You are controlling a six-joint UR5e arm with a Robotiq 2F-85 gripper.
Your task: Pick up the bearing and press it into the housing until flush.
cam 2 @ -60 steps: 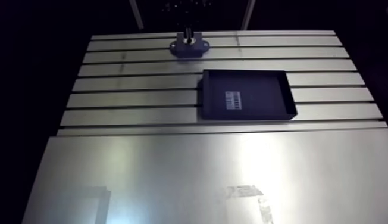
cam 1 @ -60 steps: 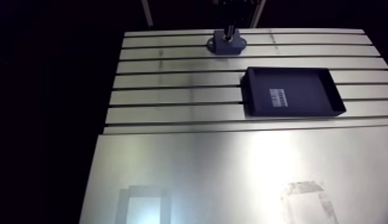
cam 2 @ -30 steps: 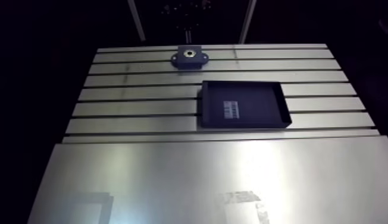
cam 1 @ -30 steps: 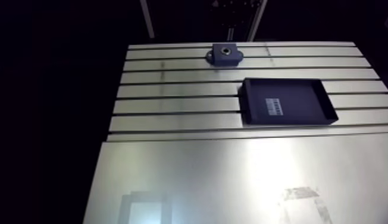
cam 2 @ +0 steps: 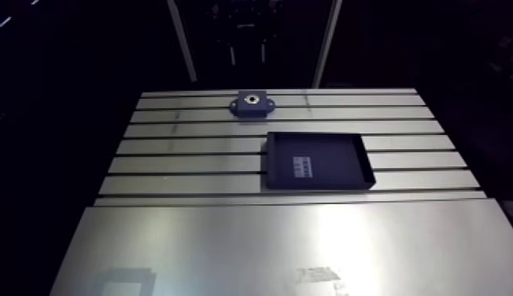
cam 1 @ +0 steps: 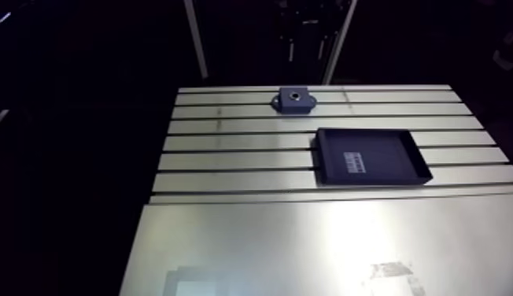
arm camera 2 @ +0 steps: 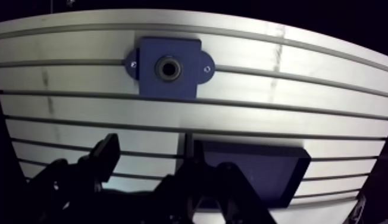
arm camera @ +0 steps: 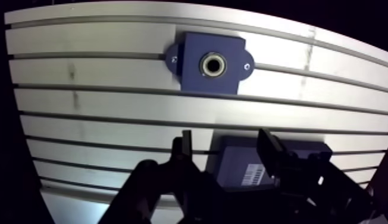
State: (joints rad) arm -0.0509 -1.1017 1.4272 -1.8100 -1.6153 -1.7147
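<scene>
The dark blue housing point(arm camera: 196, 77) stands on the slotted table near its far edge, also visible in the arm view point(cam 1: 294, 99). A metal bearing ring point(arm camera: 212, 64) sits in its round bore, level with the top face as far as I can tell. My gripper point(arm camera: 225, 140) hangs well above the table, back from the housing. Its fingers are open with nothing between them. In the arm view the gripper is only a dim shape above the housing.
A shallow black tray point(cam 1: 385, 157) with a white label lies on the table point(cam 1: 228, 142) nearer than the housing and to its right. In the wrist view it lies partly under my fingers. A smooth metal sheet point(cam 1: 307, 244) covers the near part.
Earlier my gripper stood down on the housing. It has since lifted clear, its fingers have opened, and the bearing stays in the bore. The arm camera has risen too.
</scene>
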